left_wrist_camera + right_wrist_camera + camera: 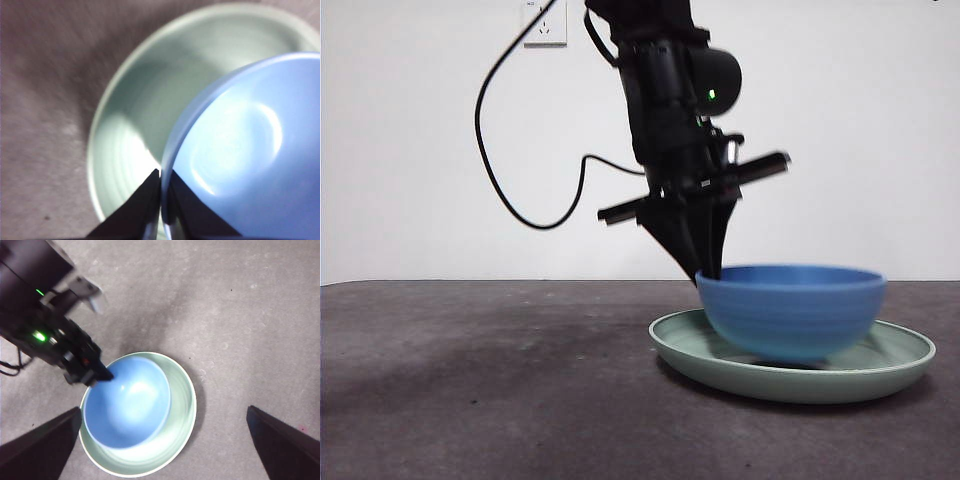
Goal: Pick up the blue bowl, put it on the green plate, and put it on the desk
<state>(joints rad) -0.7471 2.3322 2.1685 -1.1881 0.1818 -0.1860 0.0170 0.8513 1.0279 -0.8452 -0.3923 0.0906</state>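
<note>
Dark grey-brown desk, speckled and matte, fills the foreground under a plain white wall w/ a socket plate high up. Nearest the low front camera: the green plate, lying flat on the desk at about 4 o'clock from frame centre. Next back, the blue bowl sits over the plate, upright, its base looking just clear of or barely touching the plate floor; front view can't settle which.

At the bowl's left rim, about 9 o'clock on the bowl as the front camera sees it, the left gripper comes down from above, black cable looping behind it. Left wrist cam gives what the front can't: both jaws pinched nearly together w/ the bowl's rim between them, one jaw inside the wall, one outside, plate's glossy interior beneath.

Right wrist cam, looking down from well above, adds the layout: bowl is off-centre in the plate, pushed toward the side where the left gripper grips, leaving a broad crescent of plate bare opposite. Right gripper hangs high over the scene, jaws spread wide apart, holding nothing. Farthest back, only wall.
</note>
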